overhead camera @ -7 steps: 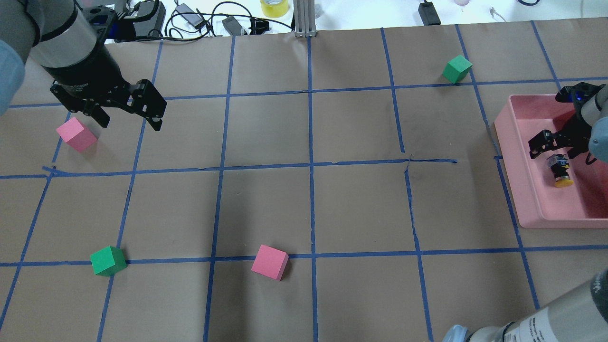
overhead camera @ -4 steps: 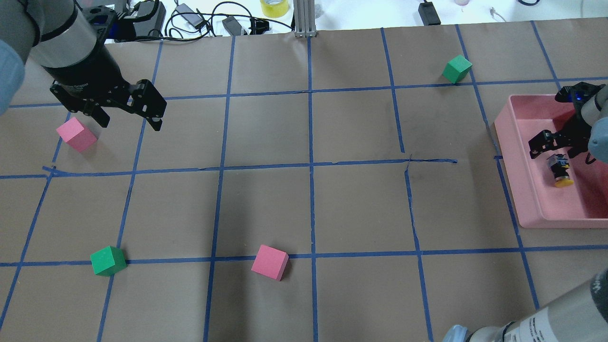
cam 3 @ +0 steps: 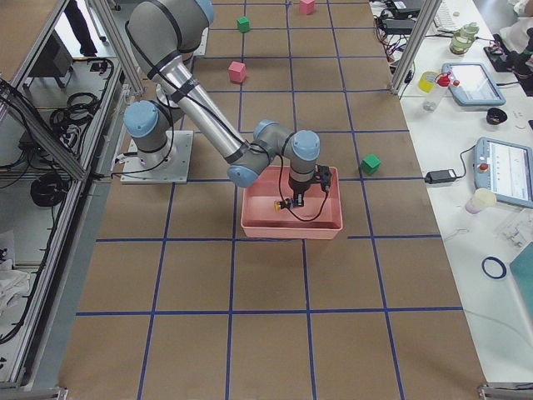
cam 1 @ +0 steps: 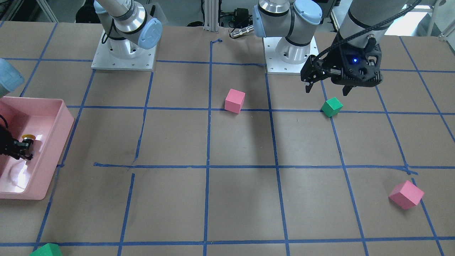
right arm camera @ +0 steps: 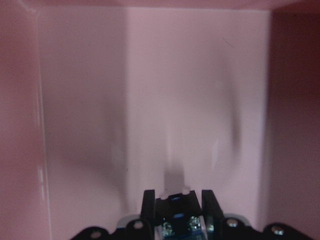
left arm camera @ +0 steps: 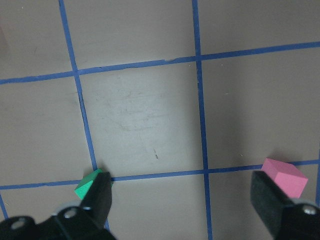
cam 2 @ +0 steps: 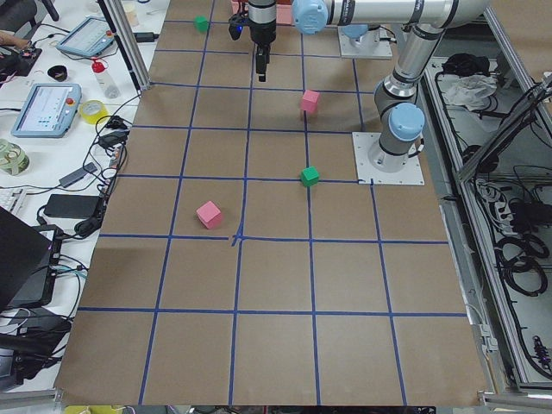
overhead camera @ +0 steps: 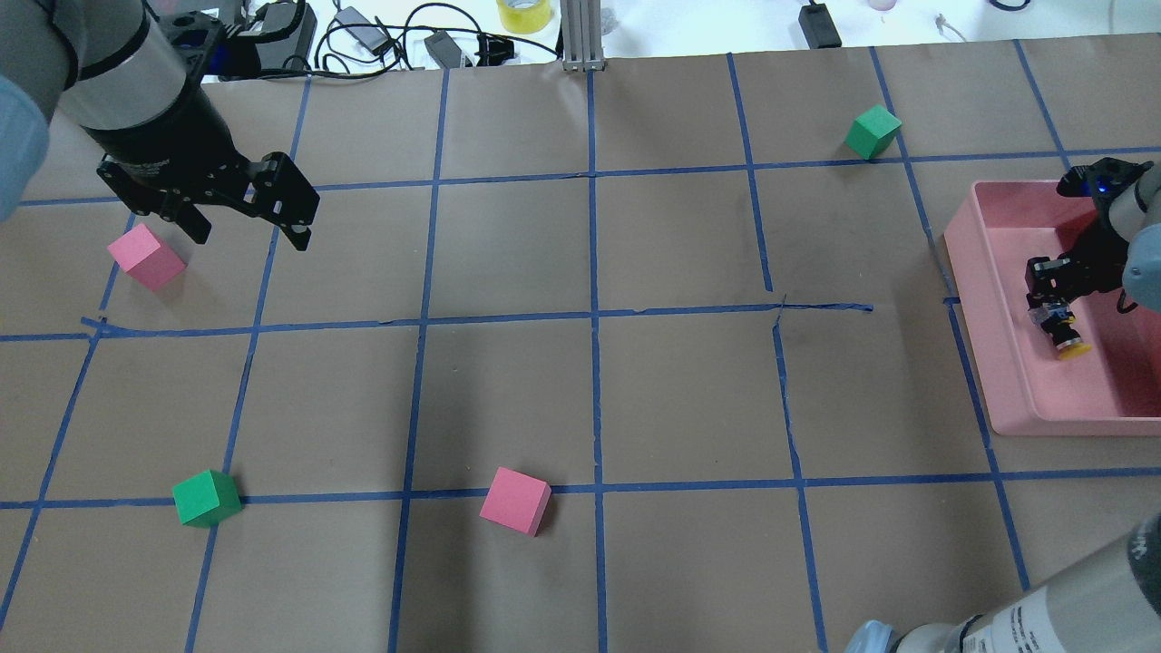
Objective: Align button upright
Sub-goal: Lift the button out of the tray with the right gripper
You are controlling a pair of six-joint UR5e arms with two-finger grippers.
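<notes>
The button (overhead camera: 1063, 331) lies on its side in the pink tray (overhead camera: 975, 299), yellow cap toward the robot. My right gripper (overhead camera: 1050, 292) is shut on its grey-blue base. In the right wrist view the base (right arm camera: 177, 222) sits between the two fingers (right arm camera: 148, 205). The front-facing view shows the yellow cap (cam 1: 27, 136) beside the gripper (cam 1: 19, 147). My left gripper (overhead camera: 251, 238) is open and empty, hanging above the table at the far left; it also shows in the front-facing view (cam 1: 326, 91).
A pink cube (overhead camera: 145, 257) sits just left of the left gripper. A green cube (overhead camera: 207, 498) and another pink cube (overhead camera: 515, 501) lie near the robot's side. A green cube (overhead camera: 873, 131) lies beyond the tray. Cables run along the far edge.
My right gripper's jaws have closed on the button's base; they stood open around it before. The button shifted slightly left. The left arm has not moved.
</notes>
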